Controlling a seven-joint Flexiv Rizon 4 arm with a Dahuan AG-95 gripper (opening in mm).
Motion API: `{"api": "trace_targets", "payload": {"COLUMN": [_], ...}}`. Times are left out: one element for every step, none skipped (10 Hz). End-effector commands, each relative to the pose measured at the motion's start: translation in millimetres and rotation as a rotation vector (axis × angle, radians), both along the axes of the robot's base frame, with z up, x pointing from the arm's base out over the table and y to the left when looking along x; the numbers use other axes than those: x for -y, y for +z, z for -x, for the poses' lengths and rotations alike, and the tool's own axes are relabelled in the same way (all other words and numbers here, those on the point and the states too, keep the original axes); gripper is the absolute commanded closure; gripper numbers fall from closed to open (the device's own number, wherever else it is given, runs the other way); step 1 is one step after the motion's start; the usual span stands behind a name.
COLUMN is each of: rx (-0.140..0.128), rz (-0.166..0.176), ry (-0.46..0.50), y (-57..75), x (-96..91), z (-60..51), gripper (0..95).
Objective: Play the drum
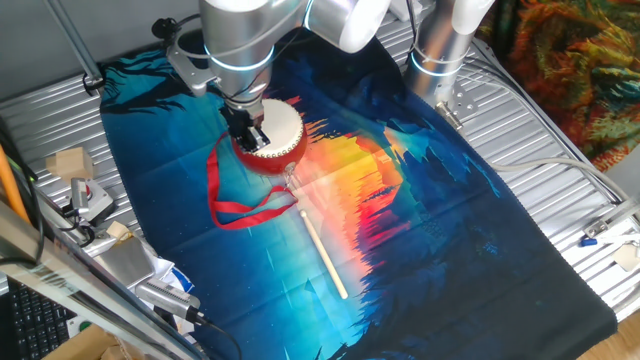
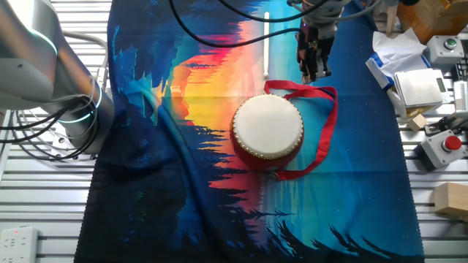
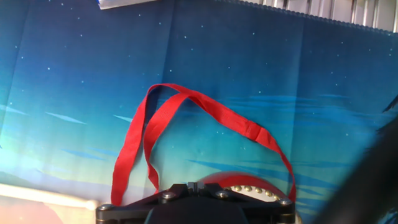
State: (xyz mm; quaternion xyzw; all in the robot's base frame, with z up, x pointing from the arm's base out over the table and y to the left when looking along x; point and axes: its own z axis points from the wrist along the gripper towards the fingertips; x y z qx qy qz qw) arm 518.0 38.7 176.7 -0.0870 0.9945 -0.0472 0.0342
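The jaws of the black two-finger gripper (image 2: 315,71) hang close together with nothing seen between them, but whether they are fully clenched cannot be told from these views; in the hand view the fingers themselves are hidden by the black gripper body at the lower edge.

The largest thing is the printed cloth (image 1: 440,230), dark blue with black treeline shapes and an orange-red sunset band, spread over the ribbed metal table (image 1: 560,130). Above it stands the silver robot arm (image 1: 240,40), its wrist pointing down at the cloth.

The small round hand drum with a cream-white skin top and red sides (image 2: 268,130) sits upright near the middle of the cloth, skin facing up, with a row of small brass studs around its rim. In one fixed view the gripper seems to stand over the drum's near edge; in the other fixed view it is above the cloth just beyond the drum, near the ribbon, so whether it touches the drum cannot be told.

The long red ribbon strap (image 3: 205,109) trails from the drum's side and lies flat on the cloth in an open loop, its two strands crossing at the far end in the hand view.

The thin pale wooden stick (image 1: 322,252) lies flat on the cloth beside the drum, running away from it across the orange band; its near end lies close to the drum's side.

At the table's edge are a grey box with a red button (image 2: 444,148) and a small pale wooden block (image 1: 70,162).
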Motion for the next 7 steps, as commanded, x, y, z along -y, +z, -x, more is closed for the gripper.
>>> {"api": "trace_targets", "payload": {"rx": [-0.004,-0.004,-0.004,-0.004,-0.004,-0.004,-0.005], "rz": [0.0,0.0,0.0,0.001,0.002,0.001,0.001], "ry": [-0.006,-0.004,-0.003,-0.002,-0.002,0.001,0.013], "y": [-0.5,-0.5,-0.5,-0.5,-0.5,-0.5,-0.5], "x": [0.1,0.1,0.1,0.1,0.1,0.1,0.1], "z": [-0.5,-0.5,-0.5,-0.5,-0.5,-0.5,-0.5], "gripper": [95.0,95.0,95.0,95.0,95.0,95.0,95.0]}}
